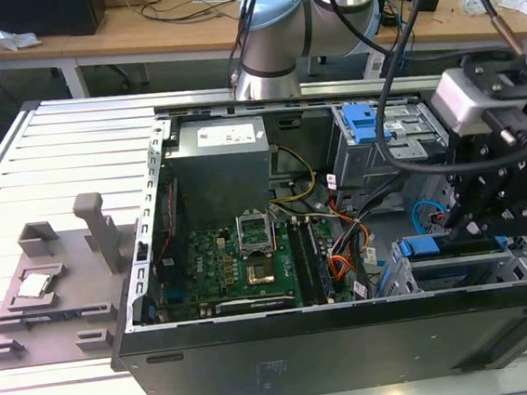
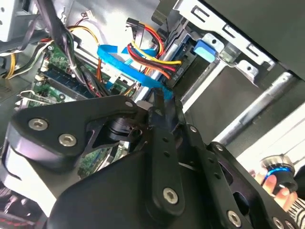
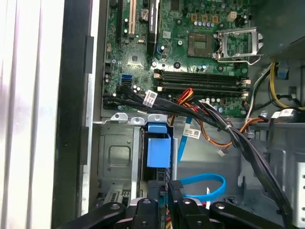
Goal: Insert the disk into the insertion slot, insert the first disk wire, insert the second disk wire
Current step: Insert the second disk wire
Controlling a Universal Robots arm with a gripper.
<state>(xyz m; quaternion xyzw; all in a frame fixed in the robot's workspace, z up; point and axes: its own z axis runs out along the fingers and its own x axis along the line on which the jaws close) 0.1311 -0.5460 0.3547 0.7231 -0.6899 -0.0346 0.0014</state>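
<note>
The disk (image 1: 433, 245), in its bright blue carrier (image 3: 158, 150), sits inside the silver insertion slot (image 1: 481, 275) at the case's front corner, on the exterior view's right. The slot's wall (image 3: 116, 157) lies beside the carrier. The first disk wire (image 2: 150, 50), an orange-red lead, runs to a black plug at the disk's rear. The second disk wire (image 2: 114, 57) is a light-blue cable that loops (image 3: 202, 186) up to my fingertips. My gripper (image 2: 159, 95) is shut on its end, right at the disk's rear, and hangs over the slot (image 1: 476, 224).
The motherboard (image 1: 251, 264) and power supply (image 1: 217, 155) fill the case. A grey cage with a blue latch (image 1: 366, 122) stands behind the slot. Thick black cables (image 3: 248, 148) cross beside the disk. A grey fixture (image 1: 56, 273) lies on the table. A hand (image 2: 281, 188) shows outside the case.
</note>
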